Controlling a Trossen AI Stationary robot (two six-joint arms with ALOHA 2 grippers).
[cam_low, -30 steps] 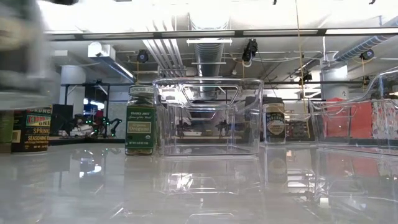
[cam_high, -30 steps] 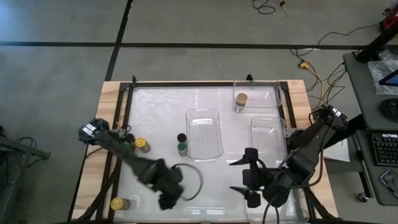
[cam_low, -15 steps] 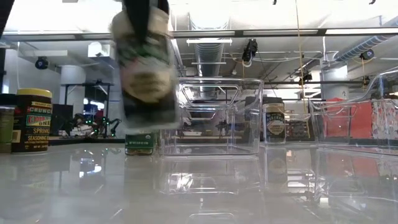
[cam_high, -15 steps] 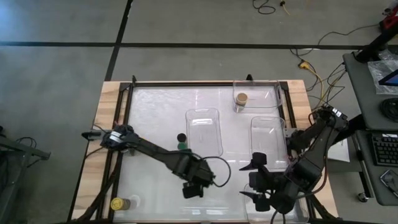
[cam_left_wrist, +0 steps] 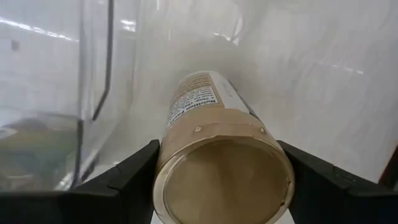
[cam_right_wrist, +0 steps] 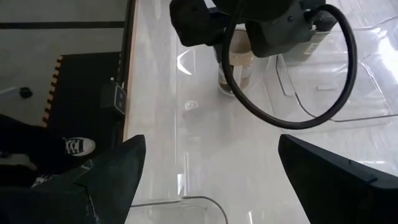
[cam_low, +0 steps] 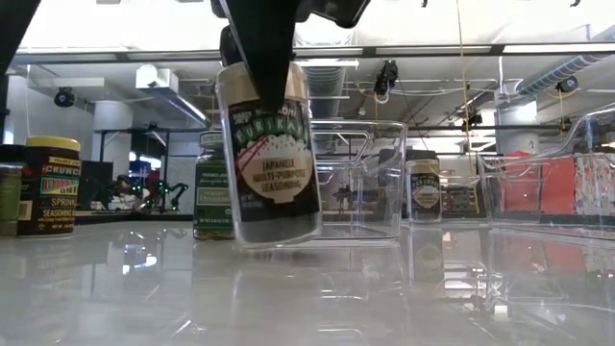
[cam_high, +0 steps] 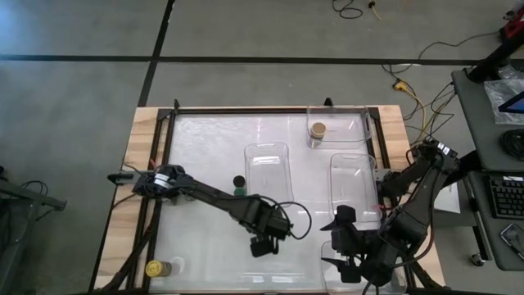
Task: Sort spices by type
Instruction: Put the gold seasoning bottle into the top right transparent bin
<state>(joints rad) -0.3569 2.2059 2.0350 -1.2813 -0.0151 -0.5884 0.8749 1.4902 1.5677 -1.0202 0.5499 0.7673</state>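
I am holding a tan-lidded furikake seasoning jar point(cam_low: 269, 154) between the jaws of my left gripper point(cam_high: 264, 242), closed on it just under the lid; its long axis is hanging nearly upright, tipped slightly, with its base just above the tabletop point(cam_high: 205, 147) or barely touching it, which I cannot tell. My right gripper point(cam_high: 350, 246) is waiting just beside, over the near right corner, its jaws spread wide and holding nothing, so the jar's next move is falling to my left arm. Just past the jar, the middle clear tray point(cam_high: 268, 174) is standing empty. Farther off, in the far clear tray point(cam_high: 360, 123), the other tan-lidded jar point(cam_high: 318, 131) is standing upright; I am judging that this is where my jar is heading, away and to the right.
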